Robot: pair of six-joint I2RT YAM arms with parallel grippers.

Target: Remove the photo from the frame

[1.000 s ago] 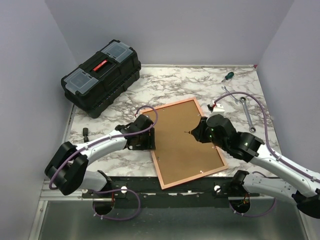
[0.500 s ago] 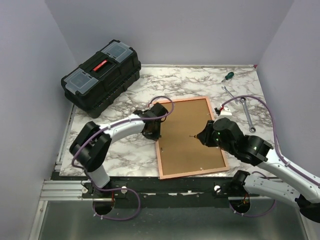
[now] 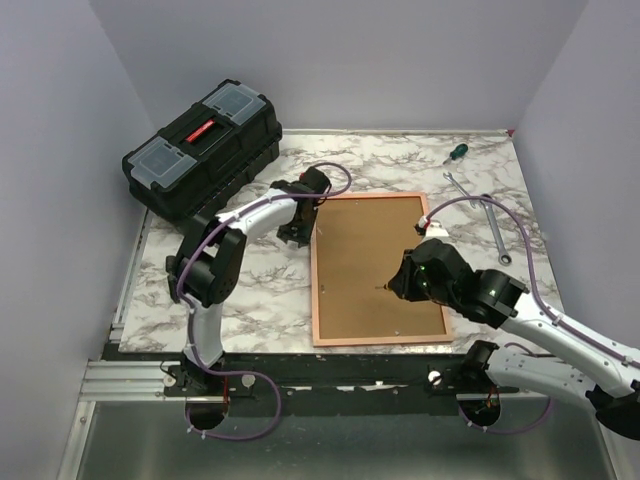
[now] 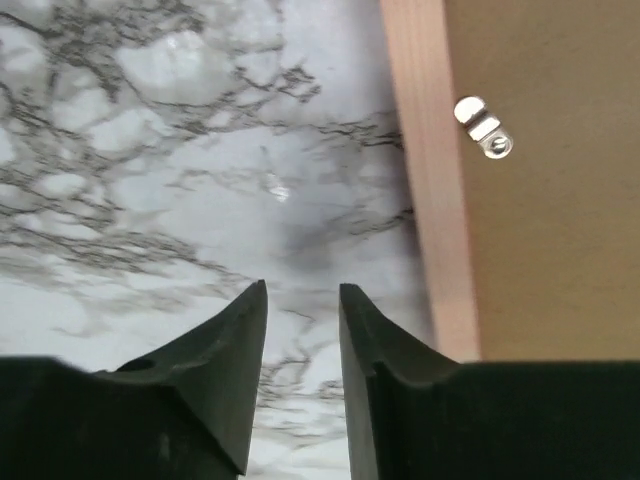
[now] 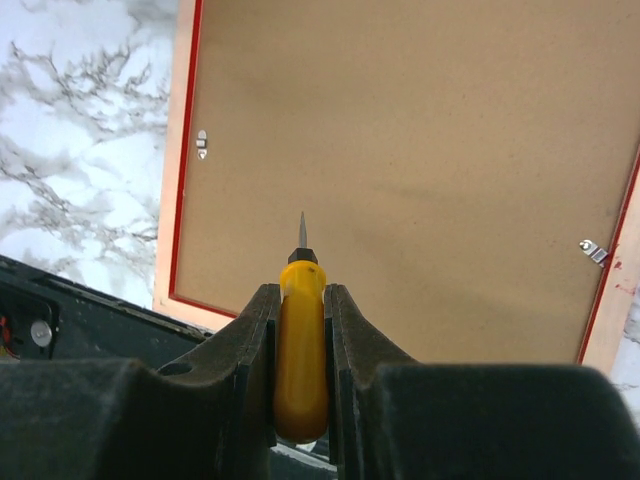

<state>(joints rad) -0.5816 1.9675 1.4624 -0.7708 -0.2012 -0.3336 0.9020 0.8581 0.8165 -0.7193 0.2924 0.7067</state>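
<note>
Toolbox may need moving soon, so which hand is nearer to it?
Left. The left hand hovers by the upper left corner of the frame, a short way from the toolbox. The right hand, gripping a yellow screwdriver, is over the backing board, farther off.

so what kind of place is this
Probably a workbench in a small test booth: marble-patterned table with plain grey walls, a black toolbox, plus a wrench and screwdriver lying out.

I see a matt brown fibreboard backing board, a smooth pale wooden frame back, a shiny metal clip, a glossy yellow plastic-handled screwdriver, and a smooth marble-look tabletop.
</note>
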